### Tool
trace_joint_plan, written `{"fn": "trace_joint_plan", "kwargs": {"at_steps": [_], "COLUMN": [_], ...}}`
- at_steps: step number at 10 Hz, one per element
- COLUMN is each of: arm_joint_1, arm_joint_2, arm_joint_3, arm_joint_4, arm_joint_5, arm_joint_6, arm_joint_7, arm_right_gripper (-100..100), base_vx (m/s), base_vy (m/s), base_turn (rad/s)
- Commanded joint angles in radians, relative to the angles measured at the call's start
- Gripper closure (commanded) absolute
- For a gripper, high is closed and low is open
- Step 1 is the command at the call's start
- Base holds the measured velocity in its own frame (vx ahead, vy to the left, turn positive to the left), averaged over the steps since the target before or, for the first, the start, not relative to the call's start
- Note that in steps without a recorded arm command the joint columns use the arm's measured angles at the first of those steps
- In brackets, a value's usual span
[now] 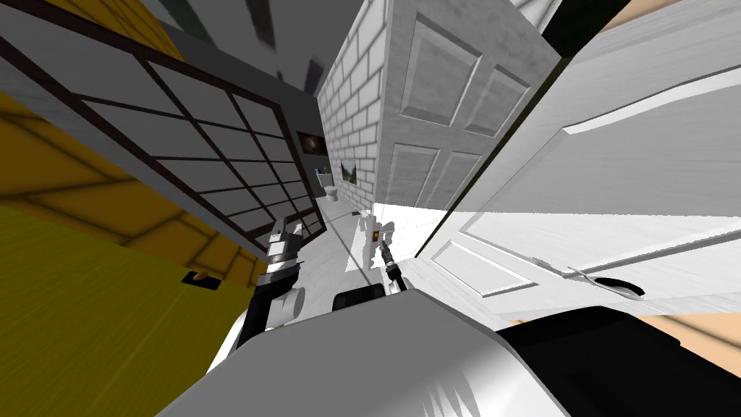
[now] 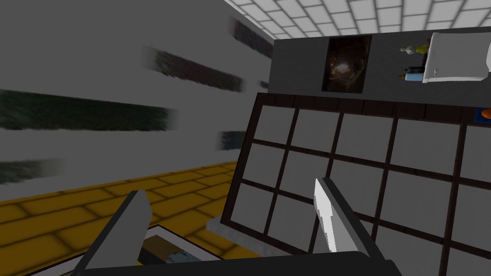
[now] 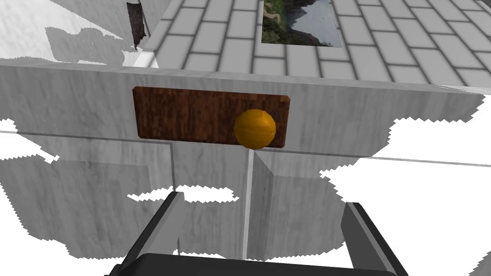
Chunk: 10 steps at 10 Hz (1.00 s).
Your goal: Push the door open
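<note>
Grey-veined panelled door [image 3: 72, 105], round orange knob [image 3: 254, 129]

**Left gripper [image 2: 230, 189] spread before a dark-framed grid panel [image 2: 364, 163]**

Its two grey fingers [image 2: 328, 215] stand apart with nothing between them. Beyond one finger the panel's grey panes meet a dark grey wall [image 2: 297, 67] bearing a dark picture [image 2: 346, 63]. Small bottles [image 2: 413, 62] sit beside a white fixture [image 2: 458, 60]. Yellow brickwork [image 2: 72, 215] lies beyond the other finger.
</note>
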Motion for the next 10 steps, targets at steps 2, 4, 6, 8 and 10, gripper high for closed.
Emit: {"fn": "trace_joint_plan", "kwargs": {"at_steps": [2,4,6,8,10], "arm_joint_1": [-0.005,-0.009,-0.007,-0.007,-0.007], "arm_joint_2": [0.002,0.014,0.017,0.017,0.017], "arm_joint_3": [-0.007,-0.012,-0.012,-0.012,-0.012], "arm_joint_4": [0.012,0.023,0.02,0.02,0.02], "arm_joint_5": [-0.003,-0.006,-0.006,-0.006,-0.006], "arm_joint_6": [-0.012,-0.023,-0.022,-0.022,-0.022], "arm_joint_7": [0.006,0.011,0.011,0.011,0.011], "arm_right_gripper": [-100,-100,-100,100,100], "base_vx": [0.231,0.244,0.15,-0.023,-0.015], "base_vy": [0.014,0.041,0.02,-0.002,-0.003], "base_turn": [0.027,0.024,0.003,0.012,0.001]}}
